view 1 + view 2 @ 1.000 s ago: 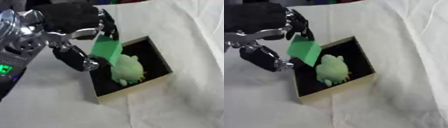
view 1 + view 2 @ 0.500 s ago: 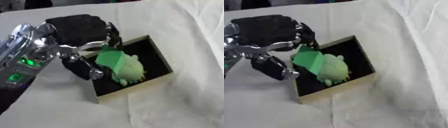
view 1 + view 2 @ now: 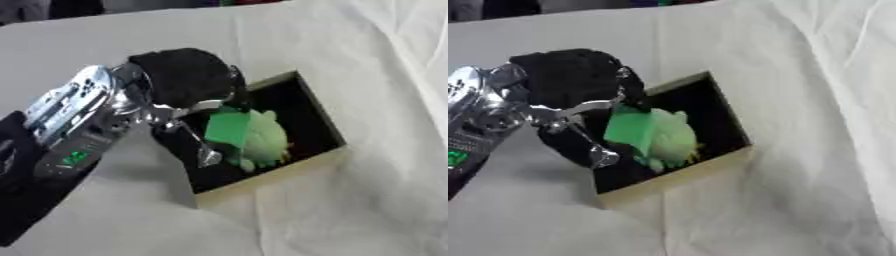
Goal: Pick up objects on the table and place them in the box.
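In the left eye view, the left robot hand (image 3: 185, 97) reaches over the near-left end of the black-lined box (image 3: 325, 114) on the white-draped table (image 3: 367, 200), its fingers and thumb curled around a green block (image 3: 228, 128) held above the box, over a pale green plush toy (image 3: 264, 139) that lies there. In the right eye view the block (image 3: 630, 128) hides the toy's left side, and the box's tan outer wall (image 3: 677, 180) faces the camera.

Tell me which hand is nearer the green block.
Left. The left hand is right at the green block, fingers curled round it over the box. The right hand shows in neither view.
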